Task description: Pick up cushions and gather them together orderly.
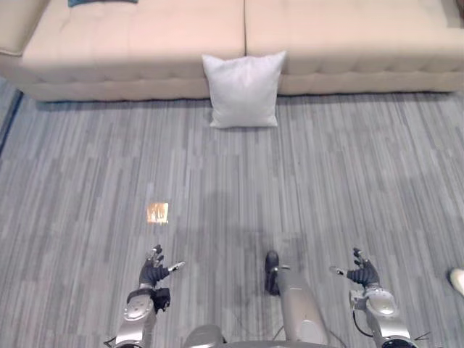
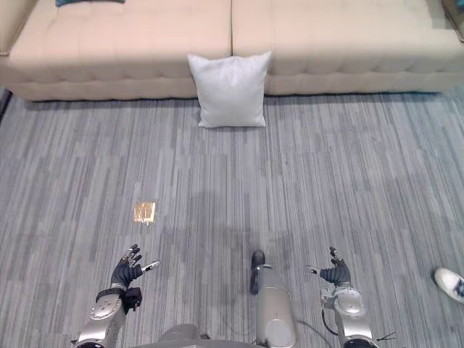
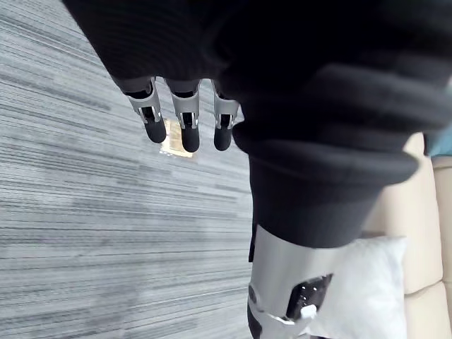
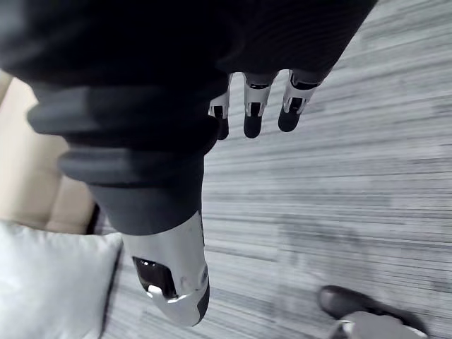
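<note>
A pale grey cushion (image 1: 243,89) stands upright on the striped grey carpet, leaning against the front of the beige sofa (image 1: 145,51). It also shows in the left wrist view as the cushion (image 3: 367,289) and in the right wrist view as the cushion (image 4: 49,282). My left hand (image 1: 154,272) hovers low over the carpet at the near left, fingers relaxed and empty. At the near right my right hand (image 1: 362,274) is likewise open and empty. Both hands are far from the cushion.
A dark teal cushion (image 1: 101,3) lies on the sofa seat at the far left. A small yellowish scrap (image 1: 157,212) lies on the carpet ahead of my left hand. A person's white shoe (image 1: 457,280) shows at the right edge.
</note>
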Controlling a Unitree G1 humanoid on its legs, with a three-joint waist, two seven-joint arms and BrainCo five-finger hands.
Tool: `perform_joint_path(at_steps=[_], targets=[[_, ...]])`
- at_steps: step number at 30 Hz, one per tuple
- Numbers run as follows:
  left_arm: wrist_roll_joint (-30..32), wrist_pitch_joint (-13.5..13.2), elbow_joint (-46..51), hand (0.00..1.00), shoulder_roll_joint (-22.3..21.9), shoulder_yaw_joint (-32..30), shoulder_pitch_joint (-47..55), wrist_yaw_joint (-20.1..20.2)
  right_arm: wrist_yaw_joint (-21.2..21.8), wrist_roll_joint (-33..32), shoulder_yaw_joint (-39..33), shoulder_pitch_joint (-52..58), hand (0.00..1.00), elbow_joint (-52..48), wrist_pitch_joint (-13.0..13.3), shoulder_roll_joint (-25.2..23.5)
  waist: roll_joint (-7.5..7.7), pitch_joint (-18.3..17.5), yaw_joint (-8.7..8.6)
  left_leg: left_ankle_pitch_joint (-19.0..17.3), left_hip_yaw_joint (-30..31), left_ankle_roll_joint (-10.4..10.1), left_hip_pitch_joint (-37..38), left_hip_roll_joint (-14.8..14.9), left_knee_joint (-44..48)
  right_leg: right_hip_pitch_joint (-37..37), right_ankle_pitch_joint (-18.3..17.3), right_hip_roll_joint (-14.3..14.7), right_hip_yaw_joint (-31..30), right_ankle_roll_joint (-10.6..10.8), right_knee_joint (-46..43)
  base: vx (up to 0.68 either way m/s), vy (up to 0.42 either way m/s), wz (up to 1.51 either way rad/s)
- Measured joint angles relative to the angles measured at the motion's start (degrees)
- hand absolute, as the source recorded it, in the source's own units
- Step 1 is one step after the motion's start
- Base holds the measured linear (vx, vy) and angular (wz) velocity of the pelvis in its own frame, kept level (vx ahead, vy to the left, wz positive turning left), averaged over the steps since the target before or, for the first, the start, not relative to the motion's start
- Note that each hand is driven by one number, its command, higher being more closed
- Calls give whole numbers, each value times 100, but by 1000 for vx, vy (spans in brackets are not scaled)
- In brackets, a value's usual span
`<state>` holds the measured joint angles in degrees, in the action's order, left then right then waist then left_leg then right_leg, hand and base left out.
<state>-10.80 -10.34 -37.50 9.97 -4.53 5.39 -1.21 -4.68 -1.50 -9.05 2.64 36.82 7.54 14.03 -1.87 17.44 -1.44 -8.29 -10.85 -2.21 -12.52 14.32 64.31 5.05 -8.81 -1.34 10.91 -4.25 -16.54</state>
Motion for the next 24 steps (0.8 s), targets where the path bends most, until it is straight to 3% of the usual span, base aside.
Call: perform_joint_path(at_steps=[2,3,5,6,7,8,9,11,12,13,14,15,16,18,19,21,22,23,24], targets=[[0,-1,27,0,-41,2,-2,3,-42,-92,-5,30,0,-214,13,-41,59,0,96,-171,-262,120,-651,16,-348,-539,-140,-12,-28,100,493,517,-32,-15],[3,17,19,0,-65,5,-22,5,-47,-129,-23,26,0,-251,16,-41,42,4,151,-245,-396,149,-1099,-26,-1137,-844,-290,-16,-37,237,717,515,20,-14],[11,17,12,0,-63,29,-58,7,-58,-144,-34,14,0,-210,16,-59,110,27,242,-226,-343,125,-1292,-296,-2204,-1059,-430,-137,-72,340,810,533,111,-11],[14,18,-29,0,-71,49,-75,6,-63,-153,-95,9,0,-84,16,-95,155,35,302,47,-95,-193,-1273,-680,-3924,-1363,-600,-267,-136,480,949,558,162,-21],[16,17,-43,0,-75,55,-27,5,-64,-164,-119,32,0,0,25,-94,107,-11,334,175,55,-331,-1221,-779,-4566,-1461,-685,-259,-204,537,1014,691,264,-51],[21,22,-209,0,-26,47,38,-6,-71,-203,-122,18,0,243,23,-122,151,-99,418,895,222,-81,-1261,-876,-4555,-1606,-910,-309,-404,637,1030,463,199,-50],[22,35,-309,0,-13,37,34,-16,-56,-209,-109,4,0,335,4,-162,228,-172,427,850,269,101,-1322,-974,-4358,-1591,-961,-422,-498,592,935,751,306,-34],[33,101,-367,0,-42,19,39,3,-33,-191,-126,76,0,393,-11,-202,370,-348,369,260,37,474,-1358,-1207,-3780,-1203,-918,-797,-903,683,-202,743,287,-5],[34,105,-373,0,-49,34,51,0,-30,-178,-121,67,0,433,-11,-209,407,-351,381,93,-56,546,-1213,-1259,-3697,-1041,-841,-896,-1038,863,-724,677,262,-27],[33,109,-374,0,-44,52,89,0,-27,-156,-93,22,0,494,-11,-246,431,-342,360,-178,-151,642,-819,-1347,-3699,-620,-359,-1031,-1217,1500,-2018,652,214,-35],[34,116,-373,0,-16,62,100,-2,-19,-80,41,3,0,520,-11,-269,414,-326,324,-397,-190,698,-314,-1385,-3817,-155,-54,-1088,-1285,1801,-3377,629,179,-29],[32,116,-372,0,-4,62,102,-12,-16,-53,121,-4,0,524,-11,-276,385,-308,299,-491,-189,699,-39,-1378,-3894,29,-148,-1097,-1234,1627,-3895,579,118,-22],[29,113,-372,0,40,70,121,-28,-15,-12,292,-1,0,516,-8,-300,355,-297,213,-528,-186,712,565,-1375,-4194,344,-392,-1095,-969,1181,-4424,431,69,-20],[18,88,-346,0,123,185,75,-30,-17,17,368,-15,0,499,18,-297,205,-301,183,-571,-178,644,1383,-1254,-4874,965,-628,-973,-321,816,-4088,565,43,-20],[15,90,-354,0,154,191,32,-24,-15,25,369,-25,0,503,17,-297,193,-287,155,-574,-169,636,1539,-1224,-5007,1132,-686,-916,-203,761,-3788,622,-28,6],[11,91,-364,0,187,184,-30,-35,-17,80,367,-48,0,513,8,-261,227,-268,-75,-578,-67,626,1908,-1139,-5275,1617,-552,-658,4,796,-1880,528,-121,44],[12,93,-367,0,188,191,-27,-31,-17,99,365,-19,0,513,1,-245,241,-268,-104,-588,-20,606,1987,-1125,-5317,1645,-338,-600,2,777,-1269,538,-177,57],[14,94,-368,0,182,214,-13,-28,-19,123,316,94,0,513,-10,-226,288,-280,-131,-672,15,379,2225,-1110,-5399,1603,307,-476,-55,744,-94,568,-212,56],[24,98,-381,0,173,214,14,-32,-23,162,277,248,0,517,-27,-193,337,-276,-141,-871,175,30,2477,-1119,-5399,1490,1592,-438,-182,545,250,576,-222,45]])
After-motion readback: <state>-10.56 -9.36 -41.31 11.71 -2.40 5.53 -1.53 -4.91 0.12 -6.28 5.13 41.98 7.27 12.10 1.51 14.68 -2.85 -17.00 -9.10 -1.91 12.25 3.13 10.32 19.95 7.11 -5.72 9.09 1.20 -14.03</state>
